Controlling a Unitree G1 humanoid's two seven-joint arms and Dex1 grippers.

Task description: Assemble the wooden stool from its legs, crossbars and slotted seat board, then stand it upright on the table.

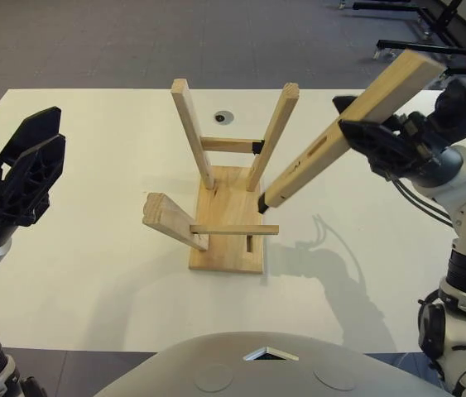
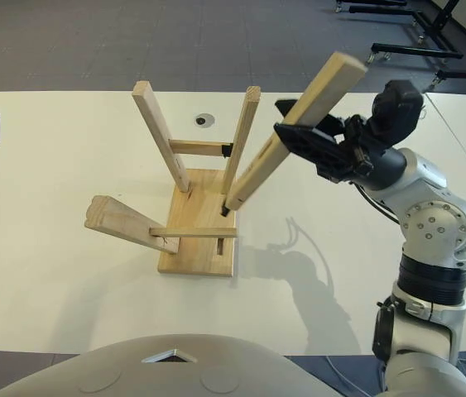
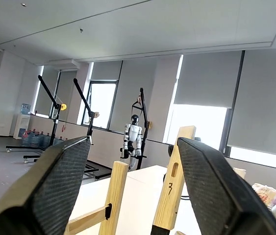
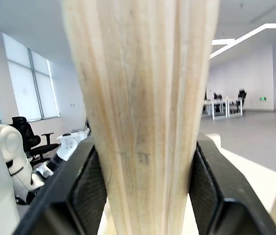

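Left gripper (image 1: 44,139) hovers partly open at the near left, holding nothing. Seat board (image 1: 231,252) lies flat mid-table, carrying three legs (image 1: 193,132). Right gripper (image 1: 365,126) clamps the fourth leg (image 1: 311,164), tilted, its lower end at the board's right edge.

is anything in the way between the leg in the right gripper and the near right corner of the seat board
Yes: the crossbar sticking out of the tilted leg runs across above that corner of the seat board, just past the lower end of the held leg, and likely blocks it.
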